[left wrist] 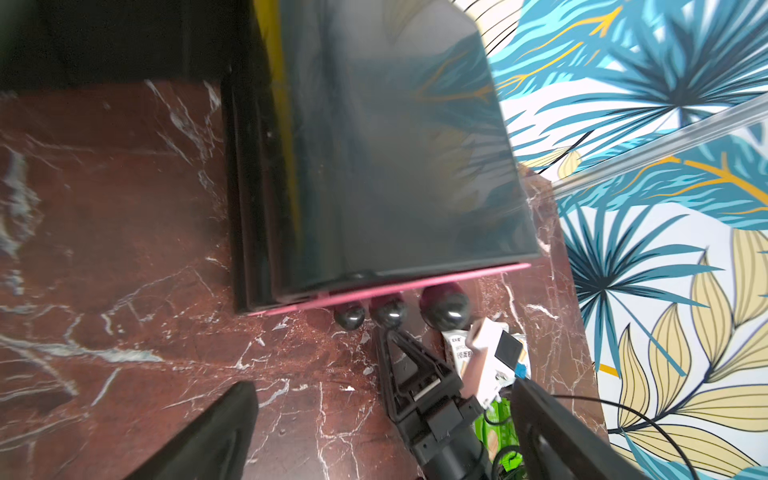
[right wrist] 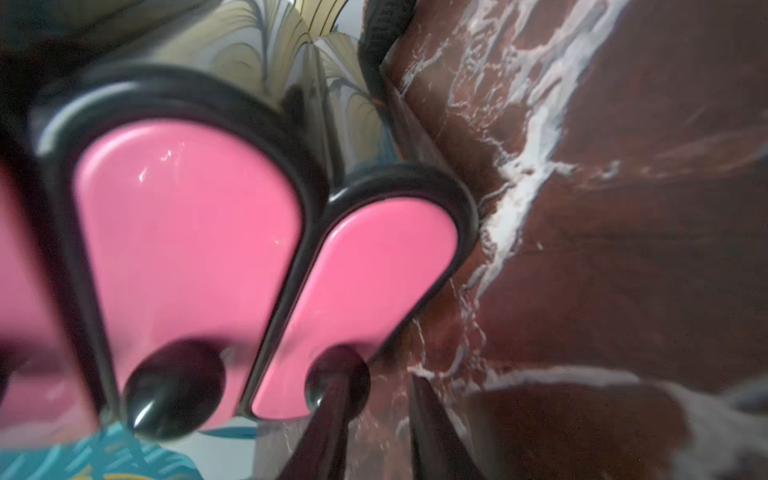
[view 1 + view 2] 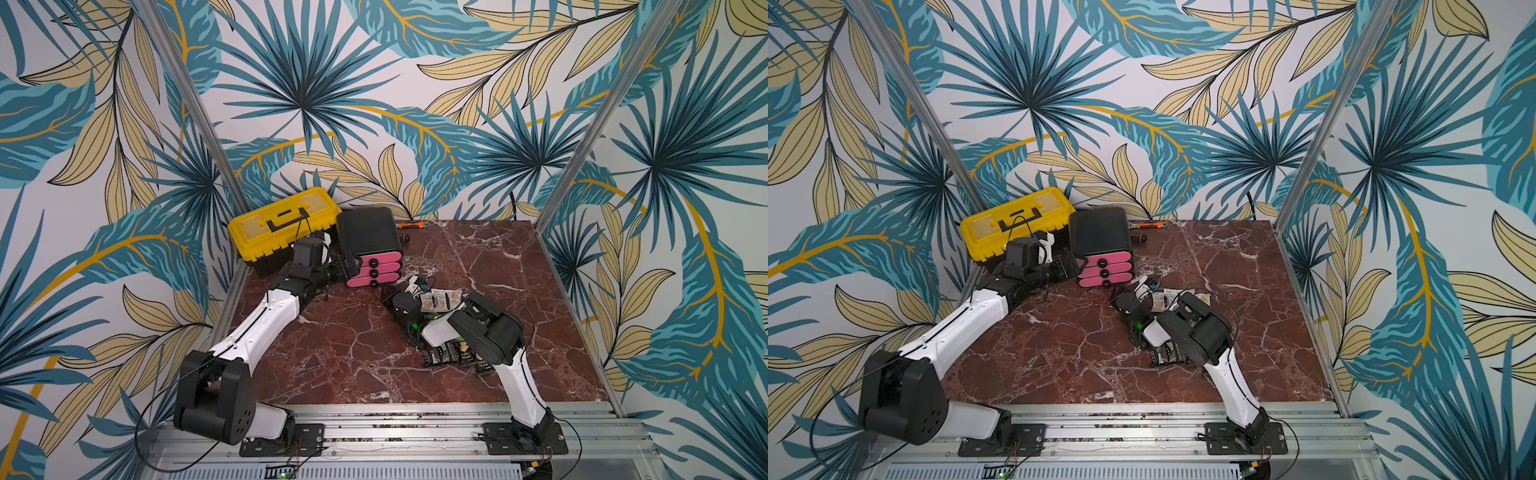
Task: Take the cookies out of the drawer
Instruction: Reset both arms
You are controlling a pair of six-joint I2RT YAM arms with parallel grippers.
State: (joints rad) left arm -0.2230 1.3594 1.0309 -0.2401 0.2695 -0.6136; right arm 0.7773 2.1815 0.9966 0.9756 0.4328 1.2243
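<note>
The cookies are already out on the tabletop [image 3: 332, 345]. White packets [image 3: 438, 300] lie just beside the right pincer [image 2: 380, 386], toward its own arm. Black packets [image 3: 446, 355] lie farther back along that arm, and green packets [image 1: 496, 432] are partly hidden under its wrist. How many there are cannot be counted.

All three pink fronts of the drawer chest [image 3: 365, 232] sit flush. The right pincer is released, its jaws parted. One finger touches the knob [image 2: 320, 374] of the lowest drawer [image 2: 365, 282], and the other stands clear beside it. The knob is not between the jaws.

The left pincer [image 3: 351, 266] is also released and wide apart. It is right at the chest's side wall, and contact there cannot be confirmed.

I judge the step in hand to be work at that lowest knob, late in the task. If any packets remain inside, the next move calls for shifting the right pincer sideways until the knob sits between the jaws, then clenching and pulling straight out. The left pincer would brace the chest, since the polished surface would let it slide.

The tabletop is dark red marble with white veins. A yellow toolbox [image 3: 282, 226] stands beyond the left pincer, against walls papered with teal and tan leaves.
</note>
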